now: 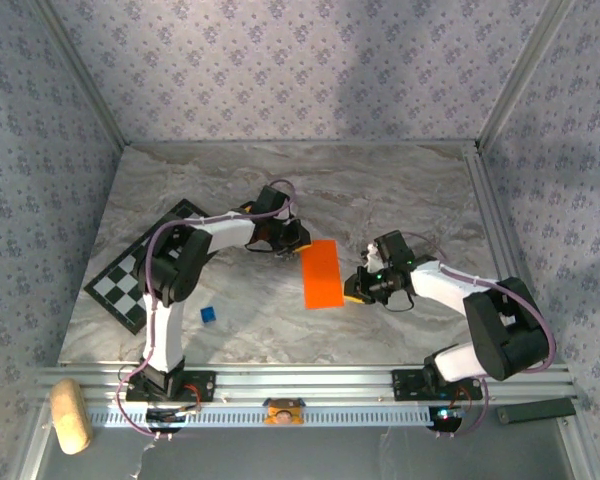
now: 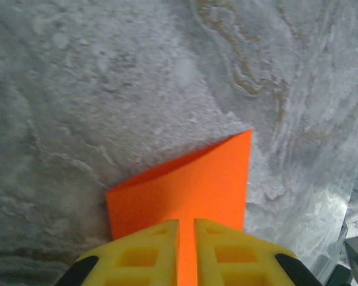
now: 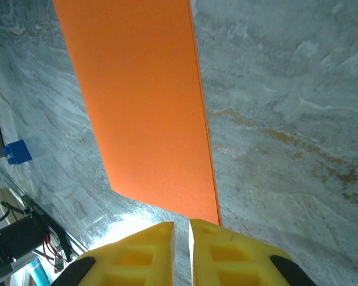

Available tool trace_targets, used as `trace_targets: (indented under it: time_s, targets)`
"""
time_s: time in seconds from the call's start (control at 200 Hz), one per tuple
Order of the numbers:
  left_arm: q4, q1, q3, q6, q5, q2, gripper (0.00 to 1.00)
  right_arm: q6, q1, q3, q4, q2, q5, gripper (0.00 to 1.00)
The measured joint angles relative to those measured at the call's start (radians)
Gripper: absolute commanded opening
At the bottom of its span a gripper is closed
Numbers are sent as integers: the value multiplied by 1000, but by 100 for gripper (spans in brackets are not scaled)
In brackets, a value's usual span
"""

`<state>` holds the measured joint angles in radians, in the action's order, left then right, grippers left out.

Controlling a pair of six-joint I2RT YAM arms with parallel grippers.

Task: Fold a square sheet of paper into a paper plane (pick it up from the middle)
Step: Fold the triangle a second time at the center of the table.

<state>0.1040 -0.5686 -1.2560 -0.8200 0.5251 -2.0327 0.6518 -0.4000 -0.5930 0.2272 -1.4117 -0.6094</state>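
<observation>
The square sheet of paper (image 1: 322,274) lies mid-frame on the tabletop (image 1: 380,190), folded to a rectangle; nose and wing folds likely remain. The left pincer (image 2: 187,238) is slightly open at its edge. The right pincer (image 3: 182,238) sits at its corner, and it is slightly apart.

Folded orange paper (image 1: 322,274) rectangle lies on table (image 1: 380,200).

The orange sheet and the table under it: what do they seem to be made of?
The orange sheet looks like thin matte paper: flat colour, no shine, crisp straight edges. The table looks like grey veined marble or a printed imitation, smooth and slightly glossy, with a pale glare in the right wrist view; which one is unclear.
</observation>
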Motion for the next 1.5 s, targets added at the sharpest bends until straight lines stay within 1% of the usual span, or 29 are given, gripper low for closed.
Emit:
trace_targets:
  time_s: [0.175,0.235,0.325,0.39,0.49,0.615,0.885,1.499]
  targets:
    - [-16,6,-10,0,20,-42,14,7,0,0,-3,-1,2,20]
    - [-25,6,-9,0,22,-45,14,10,0,0,-3,-4,2,26]
    - [-42,7,2,5,26,-45,14,12,0,0,-2,-12,3,29]
    - [-61,13,14,7,38,-44,14,14,0,0,-2,-18,1,34]
    - [-88,19,28,8,56,-42,13,14,0,0,-3,-40,-10,35]
    - [-104,20,38,8,59,-39,13,18,-4,0,-5,-77,-16,36]
    - [-109,20,42,8,58,-37,13,40,-2,-1,-12,-82,-27,33]
    - [-116,22,49,8,58,-37,10,113,-28,0,-50,-89,-28,31]
